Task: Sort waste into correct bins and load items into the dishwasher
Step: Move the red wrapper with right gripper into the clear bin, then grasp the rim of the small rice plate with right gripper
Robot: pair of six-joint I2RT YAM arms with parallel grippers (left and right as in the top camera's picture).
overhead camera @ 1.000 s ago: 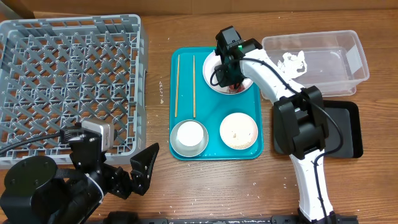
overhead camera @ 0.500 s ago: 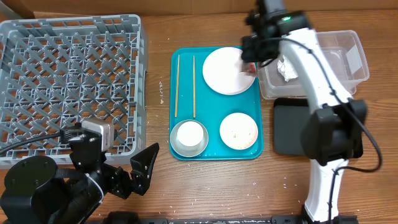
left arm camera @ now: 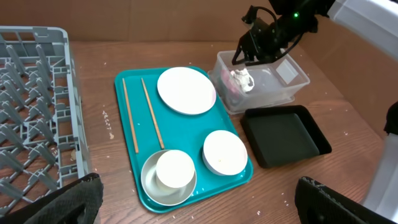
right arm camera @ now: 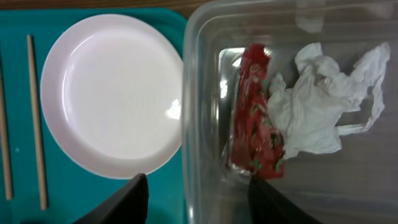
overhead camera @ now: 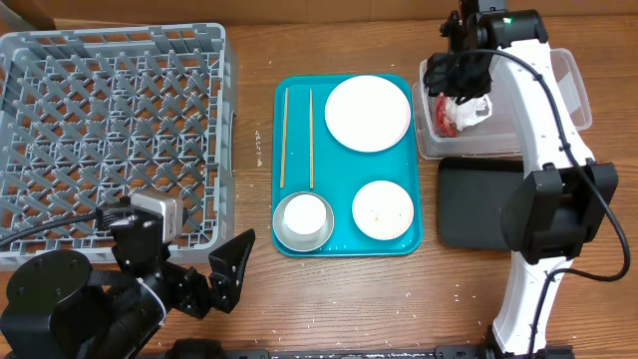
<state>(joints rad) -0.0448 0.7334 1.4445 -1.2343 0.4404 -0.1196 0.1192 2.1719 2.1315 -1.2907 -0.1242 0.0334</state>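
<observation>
Grey dish rack sits far left; the teal serving tray at centre carries the large white plate and chopsticks. Clear tub at right holds the red wrapper, with the crumpled white tissue touching it. Right gripper hangs over the tub's left wall, fingers spread, gripping nothing; left gripper is high near the rack, fingers wide apart, unladen.
</observation>
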